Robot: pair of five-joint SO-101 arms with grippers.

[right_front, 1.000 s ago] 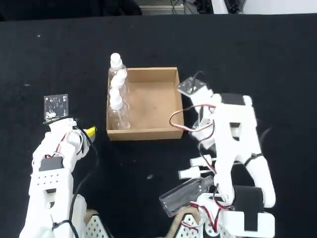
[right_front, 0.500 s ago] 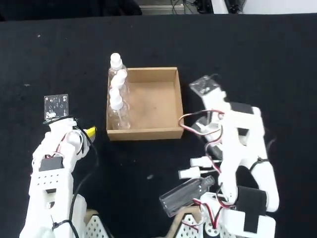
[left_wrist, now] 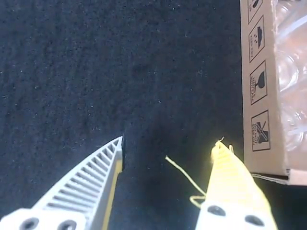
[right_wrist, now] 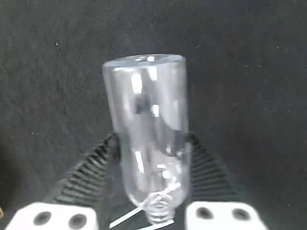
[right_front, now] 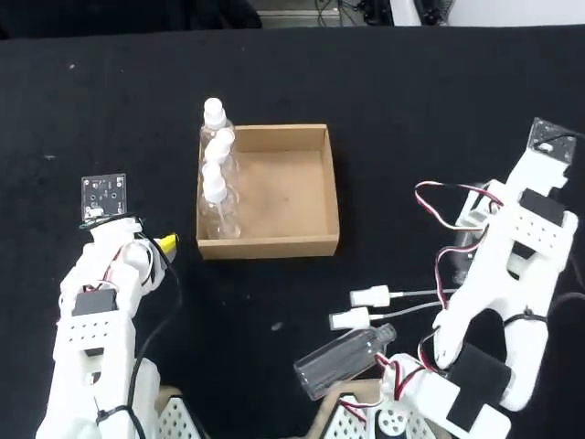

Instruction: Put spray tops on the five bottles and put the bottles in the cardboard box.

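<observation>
Black table [right_front: 274, 73], right fingers [right_wrist: 91, 167] clamping clear bottle [right_wrist: 148, 124], left fingers [left_wrist: 96, 177] apart

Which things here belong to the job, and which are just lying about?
Job: cardboard box; three capped bottles in it; bare bottle lying on the table; fifth bottle in the right gripper; two loose spray tops.
Lying about: a small speck on the table; cables beyond its far edge.

The black desk [right_front: 439, 101] carries an open cardboard box [right_front: 265, 245] near its middle. Nearer the arms lie a white spray top [right_front: 369, 296], a second top [right_front: 348, 318] just beside it, and a clear bottle [right_front: 343, 362] on its side.
</observation>
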